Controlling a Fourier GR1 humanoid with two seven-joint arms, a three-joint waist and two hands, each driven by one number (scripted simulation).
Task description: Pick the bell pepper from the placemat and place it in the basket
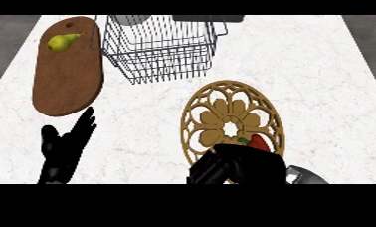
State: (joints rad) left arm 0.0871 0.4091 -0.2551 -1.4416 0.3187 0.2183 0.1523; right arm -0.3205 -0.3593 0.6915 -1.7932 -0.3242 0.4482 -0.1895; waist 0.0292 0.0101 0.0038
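We look down on a pale marbled tabletop (308, 71). Our right robot hand (238, 167) comes in from the lower edge and lies over the near part of a round, openwork wooden placemat (220, 106). The red bell pepper (258, 143), with a bit of green stem showing, sits on that placemat's near right part, just at the upper edge of the right robot hand and touching it or nearly so. The dark fingers are curled downward beside the pepper, but much of the pepper is hidden behind the hand, so we cannot tell whether the fingers actually close around it.

Our left robot hand (64, 149) shows at the lower left, well apart from the placemat, with its fingers straight and spread, pointing up and holding nothing.

The wire basket (158, 47) stands at the far side of the tabletop, beyond the placemat and apart from it. Just left of the basket lies a brown wooden cutting board (66, 76), with a yellow-green pear (62, 42) on its far end.
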